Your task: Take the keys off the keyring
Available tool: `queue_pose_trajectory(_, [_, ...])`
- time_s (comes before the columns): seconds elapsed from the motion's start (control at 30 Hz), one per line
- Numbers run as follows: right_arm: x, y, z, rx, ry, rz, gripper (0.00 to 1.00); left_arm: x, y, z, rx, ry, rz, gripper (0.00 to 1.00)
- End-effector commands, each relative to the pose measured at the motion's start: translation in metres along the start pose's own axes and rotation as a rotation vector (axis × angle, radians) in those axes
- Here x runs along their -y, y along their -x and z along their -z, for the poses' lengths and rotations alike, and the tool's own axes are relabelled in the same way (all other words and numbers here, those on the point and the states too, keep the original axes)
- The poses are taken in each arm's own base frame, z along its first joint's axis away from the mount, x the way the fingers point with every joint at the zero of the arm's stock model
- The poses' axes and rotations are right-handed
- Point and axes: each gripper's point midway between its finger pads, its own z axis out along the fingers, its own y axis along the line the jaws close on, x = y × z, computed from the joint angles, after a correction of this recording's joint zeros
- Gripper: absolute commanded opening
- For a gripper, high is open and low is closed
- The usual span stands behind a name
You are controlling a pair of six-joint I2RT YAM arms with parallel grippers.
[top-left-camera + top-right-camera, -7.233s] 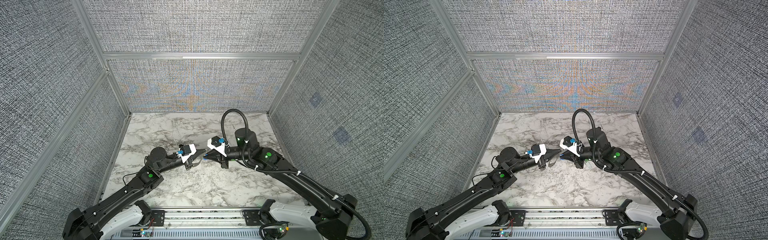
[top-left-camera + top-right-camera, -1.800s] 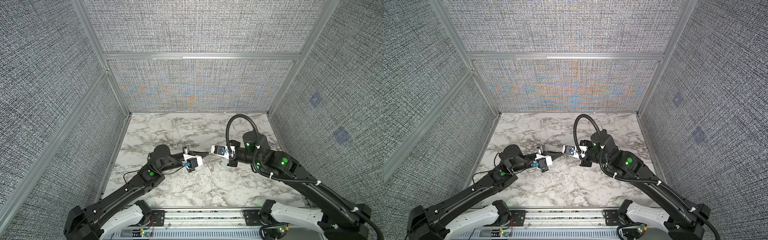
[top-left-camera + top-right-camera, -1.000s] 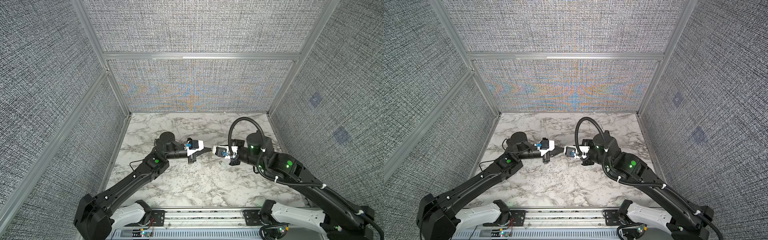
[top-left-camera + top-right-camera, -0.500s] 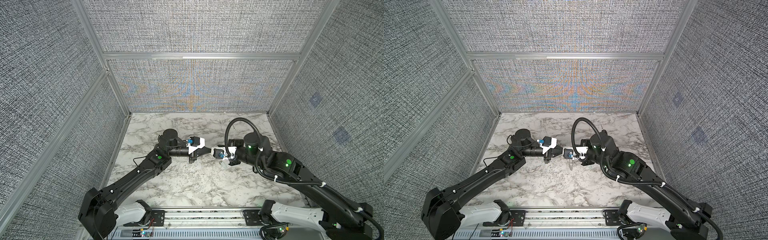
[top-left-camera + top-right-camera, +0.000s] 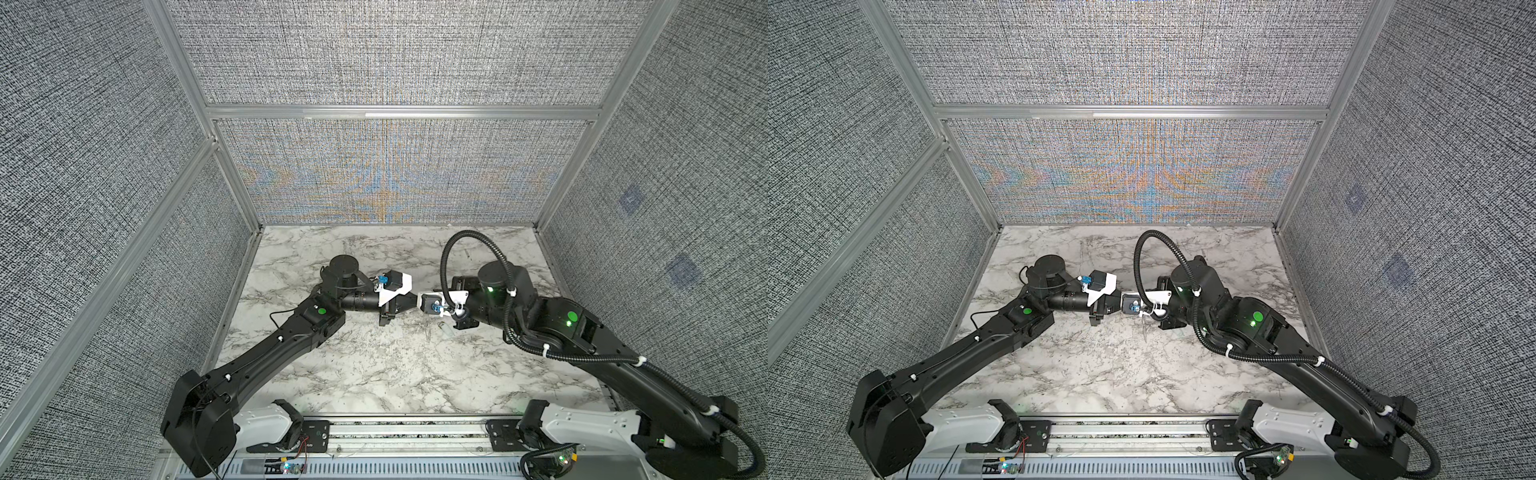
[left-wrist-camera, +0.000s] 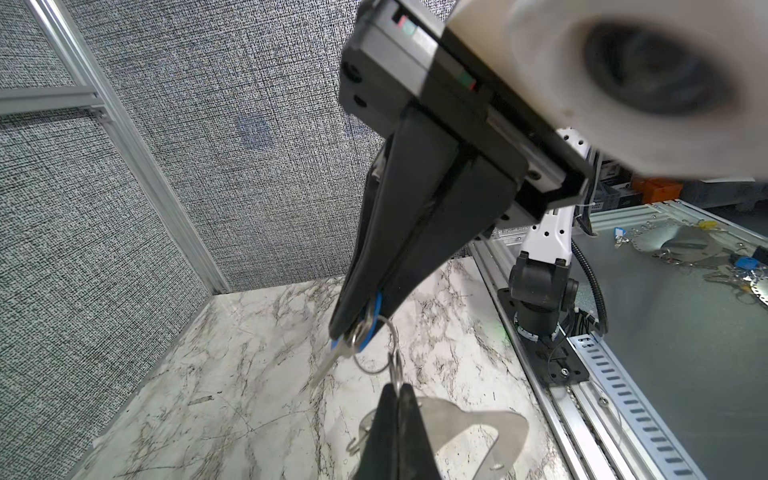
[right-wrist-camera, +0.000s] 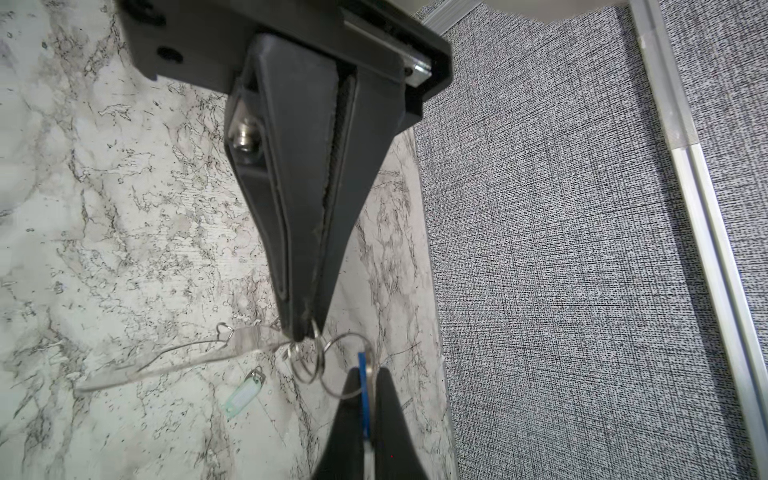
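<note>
Mid-frame above the surface point(image 5: 395, 365): left hand point(image 6: 395, 388) clenched on thin wire keyring point(image 6: 395, 365), right hand point(image 6: 353, 328) grasping blue tag point(image 6: 370, 334), silvery key point(image 6: 330, 363) dangling.

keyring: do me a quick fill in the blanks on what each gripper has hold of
The right gripper is shut on the ___ plastic tag.
The silvery key dangles at the ___ gripper's tips.
The left gripper is shut on a thin metal ring, beside the grey plate with an oval ___.
Missing words: blue; right; hole.
</note>
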Motion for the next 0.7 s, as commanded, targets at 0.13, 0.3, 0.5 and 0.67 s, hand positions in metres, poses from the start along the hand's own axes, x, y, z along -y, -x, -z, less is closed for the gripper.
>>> queue_pose_trajectory(0.13, [0.011, -0.006, -0.003, -0.072, -0.026, -0.081, 0.00, -0.010, -0.006, 0.010, -0.036, 0.106, -0.029, 0.28])
queue_pose_trajectory(0.3, [0.000, -0.018, -0.009, -0.168, 0.048, -0.131, 0.00, -0.017, 0.000, 0.026, -0.017, 0.248, -0.080, 0.46])
queue_pose_trajectory(0.5, [-0.004, -0.025, -0.012, -0.254, 0.091, -0.213, 0.00, -0.015, 0.004, 0.046, 0.026, 0.373, -0.121, 0.49])
queue_pose_trajectory(0.67, [-0.009, -0.033, -0.014, -0.352, 0.133, -0.276, 0.00, -0.006, 0.009, 0.048, 0.055, 0.404, -0.146, 0.49])
